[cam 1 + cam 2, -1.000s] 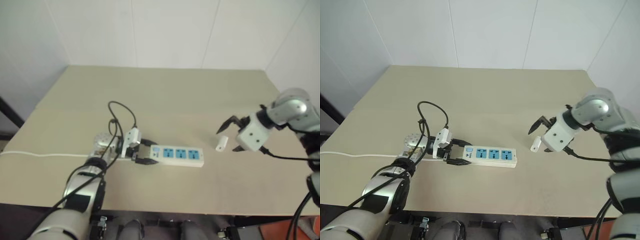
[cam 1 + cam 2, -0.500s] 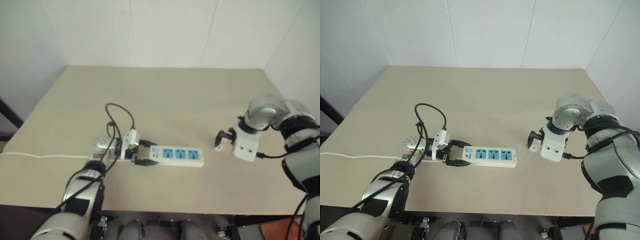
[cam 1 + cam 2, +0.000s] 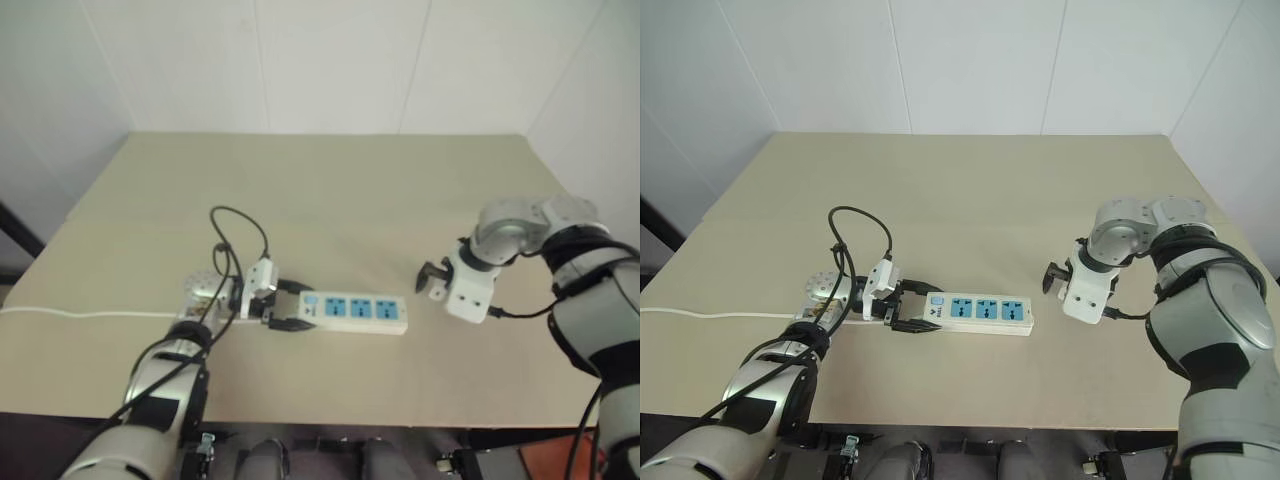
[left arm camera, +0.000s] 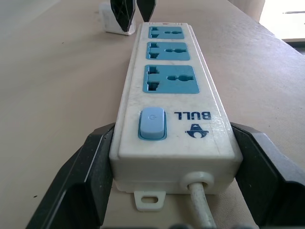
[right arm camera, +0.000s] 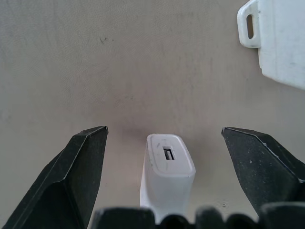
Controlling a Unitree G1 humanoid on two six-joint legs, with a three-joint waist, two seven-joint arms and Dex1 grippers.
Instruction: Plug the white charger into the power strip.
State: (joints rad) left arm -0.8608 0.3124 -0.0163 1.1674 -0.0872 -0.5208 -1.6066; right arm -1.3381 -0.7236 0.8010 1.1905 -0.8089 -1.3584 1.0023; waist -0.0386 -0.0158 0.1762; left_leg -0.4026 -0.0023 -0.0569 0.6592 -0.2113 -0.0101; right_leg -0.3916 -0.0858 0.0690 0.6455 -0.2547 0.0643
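Head views: power strip (image 3: 978, 313) lies flat near the front of the beige bench (image 3: 970, 190), three blue sockets in a row, switch end toward the robot's left, thin white cord (image 3: 80, 312) running off to the left edge. Left gripper (image 3: 908, 306) is clenched on the strip's switch end, one black finger on each long side. Right gripper (image 3: 1058, 282) points steeply down at the bench, just off the strip's far end, w/ jaws spread wide; the white charger (image 5: 167, 179) is mostly hidden behind it here. Left wrist view: close-up of blue switch, "BULL" marking, cord exit and both fingers (image 4: 86, 176) pressing the strip's sides; right gripper's fingertips and charger sit beyond the last socket. Right wrist view: charger stands on the bench between the released fingers (image 5: 71, 176), touching neither, USB port facing the camera; a corner of the strip w/ its mounting tab is near.
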